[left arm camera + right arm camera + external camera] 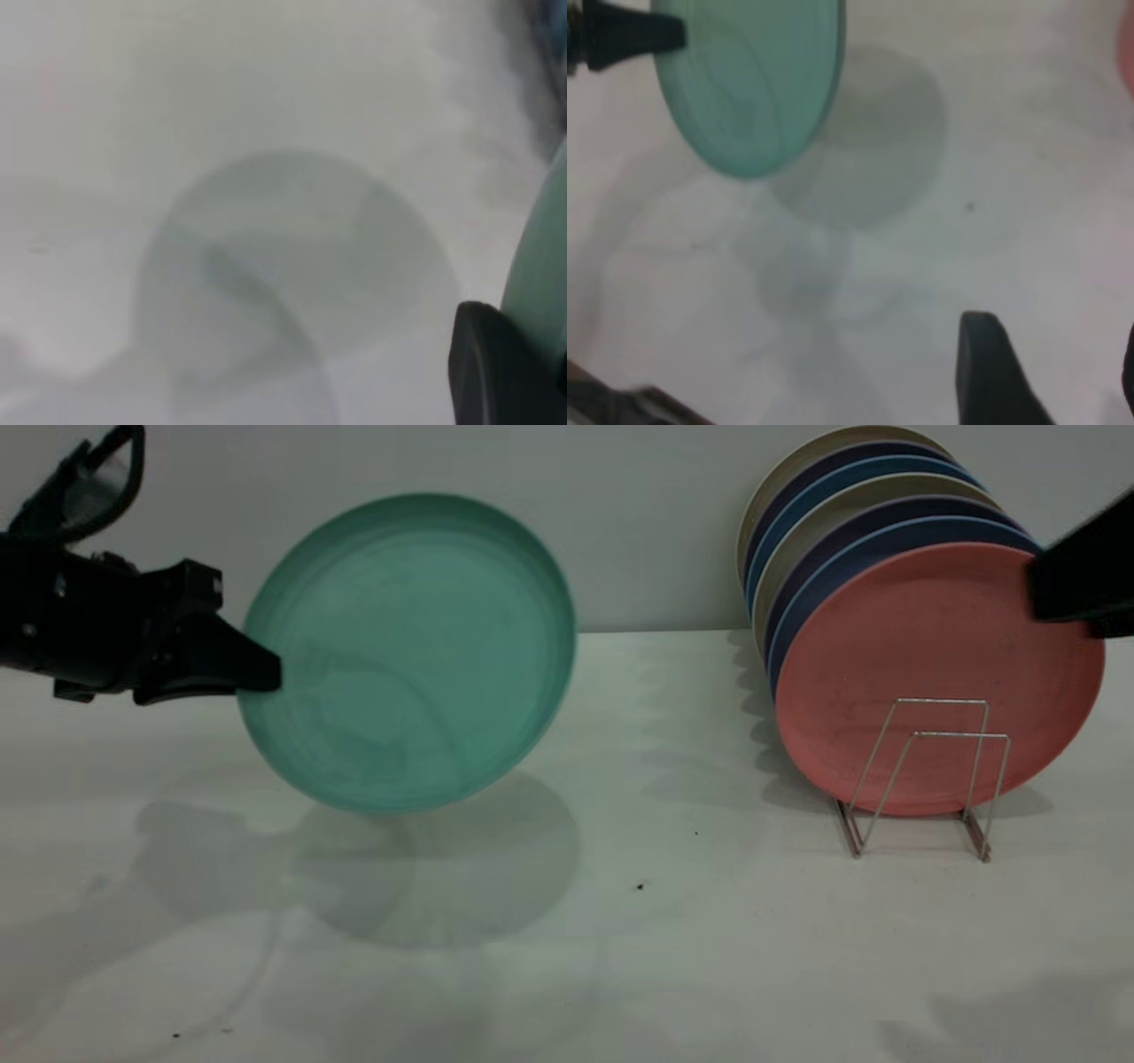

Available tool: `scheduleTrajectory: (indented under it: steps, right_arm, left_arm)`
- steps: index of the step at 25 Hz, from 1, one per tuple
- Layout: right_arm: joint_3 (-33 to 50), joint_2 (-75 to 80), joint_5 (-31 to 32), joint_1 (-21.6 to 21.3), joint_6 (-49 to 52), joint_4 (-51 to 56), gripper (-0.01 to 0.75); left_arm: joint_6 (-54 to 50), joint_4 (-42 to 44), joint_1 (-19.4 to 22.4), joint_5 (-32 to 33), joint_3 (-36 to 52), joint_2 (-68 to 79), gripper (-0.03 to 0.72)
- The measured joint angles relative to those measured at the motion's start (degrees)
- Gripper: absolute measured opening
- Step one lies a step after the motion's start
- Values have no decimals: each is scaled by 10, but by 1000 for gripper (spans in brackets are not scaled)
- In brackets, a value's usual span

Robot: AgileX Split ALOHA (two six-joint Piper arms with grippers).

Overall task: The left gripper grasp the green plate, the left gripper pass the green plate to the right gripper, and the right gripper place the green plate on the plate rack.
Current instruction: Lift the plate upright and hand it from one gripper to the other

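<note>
Step in hand: the pass. You have the left claw (261, 673) at the left of the exterior frame, closed on the left edge of the green plate (407, 655), which hangs clear of the worktop (620, 921) with its shadow spread below it. The plate sits in the upper left-centre of that frame, tilted, its face turned toward the camera. Item, green plate: round, teal-green, matte, low raised rim, faint ring marks across the face; no chips or cracks can be made out. In the left wrist view only a sliver of its edge shows at the right border beside one dark fingertip. Item, right claw (1050, 372): in the exterior view only a dark part of that arm shows at the upper right edge, in front of the pink plate (930, 682); in its own wrist view the fingers stand apart with nothing between them, low in the frame, the green plate well off in the upper left. Item, plate rack (921, 779): thin wire loops at the right of the exterior frame, loaded with a row of plates, the pink one foremost, two loops free in front of it. Next move, as judged: you bring the plate rightward, and the right claw must take its free edge before the left lets go.
</note>
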Motion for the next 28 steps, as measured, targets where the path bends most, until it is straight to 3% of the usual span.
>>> scheduleTrajectory:
  steps: [6, 11, 20, 28]
  right_arm:
    - [-4, 118, 43, 0, -212, 210, 381]
    - [-11, 208, 108, 1, -318, 292, 381]
    - [-46, 303, 121, 57, -359, 302, 381]
    - [-59, 318, 123, 62, -360, 303, 381]
  left_arm:
    - [-14, 18, -14, 18, 0, -1, 15]
    - [-16, 17, -70, 11, 0, -1, 15]
    - [-26, -5, -127, 3, 0, -1, 15]
    - [-33, -16, -153, 15, 0, -1, 15]
